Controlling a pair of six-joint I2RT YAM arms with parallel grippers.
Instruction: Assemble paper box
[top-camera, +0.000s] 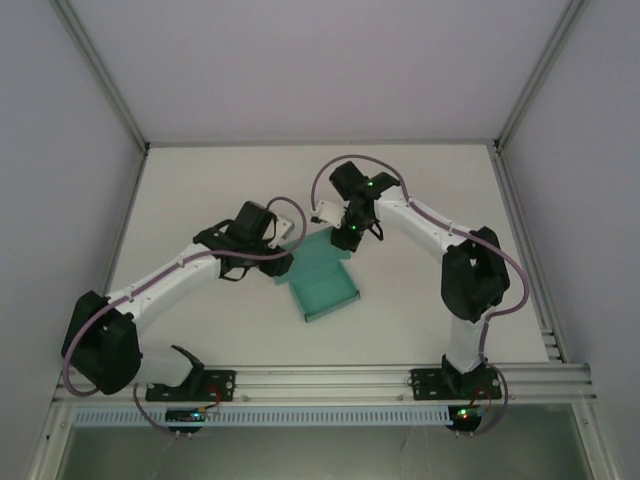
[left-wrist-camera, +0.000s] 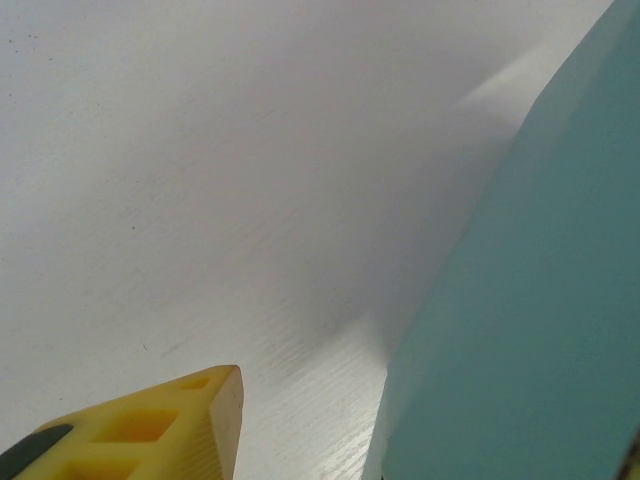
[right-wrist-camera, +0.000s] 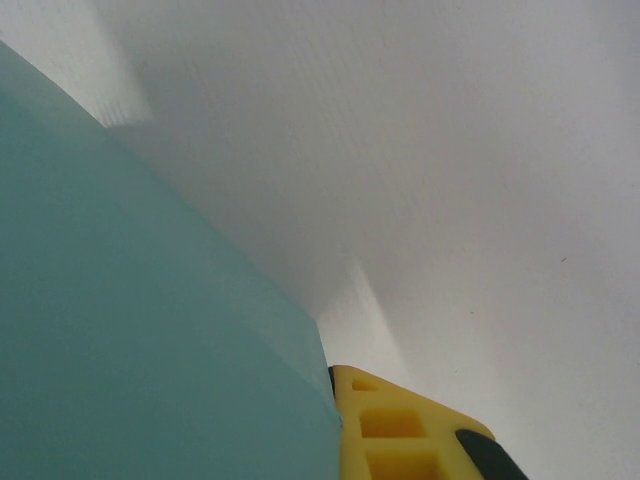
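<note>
1. I am watching the white tabletop (top-camera: 200, 190), where the assembly looks to me about midway.
2. The left arm (top-camera: 170, 275) and right arm (top-camera: 440, 235) are reaching inward and meeting over the middle of the tabletop.
3. The teal paper box (top-camera: 322, 275) is lying at the centre between them. Its near end is showing a low raised edge, while its far panel is tilting up toward the hands and is not folded over. I judge the walls partly formed, with the far panel and flaps left to fold and tuck.
4. The right hand (top-camera: 345, 237) is pinched shut on the far right corner of the card, its yellow finger (right-wrist-camera: 390, 425) pressing against the teal sheet.
5. The left hand (top-camera: 288, 243) is standing partly open at the far left corner, gripping nothing. Its yellow finger (left-wrist-camera: 190, 420) is sitting apart from the card, with bare tabletop between.
</note>
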